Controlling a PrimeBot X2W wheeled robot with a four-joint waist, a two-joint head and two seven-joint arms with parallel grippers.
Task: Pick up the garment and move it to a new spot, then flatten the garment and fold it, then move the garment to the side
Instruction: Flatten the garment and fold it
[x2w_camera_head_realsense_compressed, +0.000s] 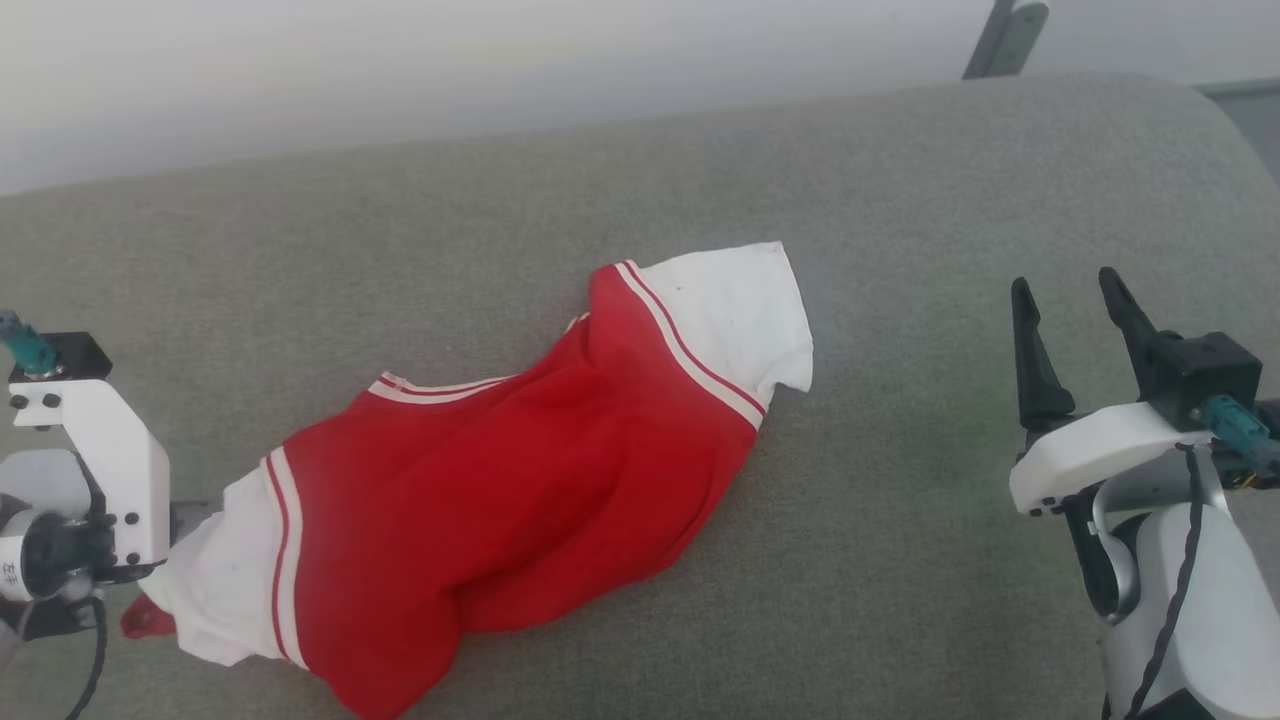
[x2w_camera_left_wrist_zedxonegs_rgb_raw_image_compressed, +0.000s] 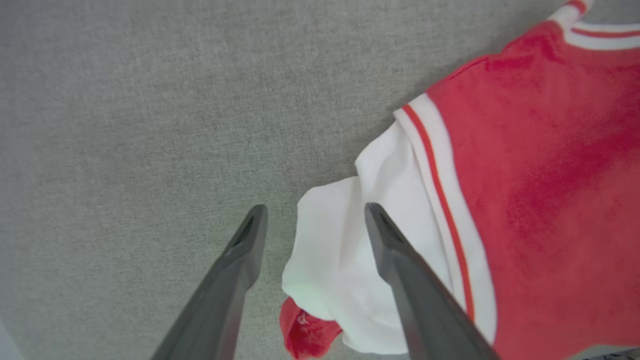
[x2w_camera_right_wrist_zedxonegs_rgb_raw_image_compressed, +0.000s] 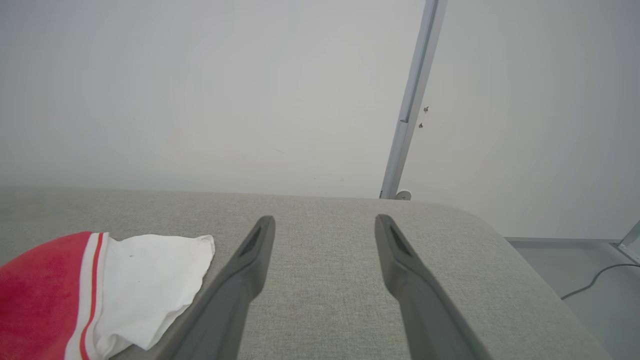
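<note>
The left gripper (x2w_camera_left_wrist_zedxonegs_rgb_raw_image_compressed: 315, 209) hangs low over the near left end of the garment (x2w_camera_head_realsense_compressed: 500, 500), its dark fingers spread apart, one white sleeve (x2w_camera_left_wrist_zedxonegs_rgb_raw_image_compressed: 340, 250) lying loose between them, unclamped. The garment sprawls rumpled and slantwise across the grey cushion (x2w_camera_head_realsense_compressed: 900, 180), its other white sleeve (x2w_camera_head_realsense_compressed: 735, 310) towards the back. Well off to the right, the right gripper (x2w_camera_head_realsense_compressed: 1064, 280) stands spread wide too, empty.

Bare cushion (x2w_camera_head_realsense_compressed: 900, 480) right of the garment (x2w_camera_head_realsense_compressed: 500, 480); wall (x2w_camera_head_realsense_compressed: 400, 80) behind.
</note>
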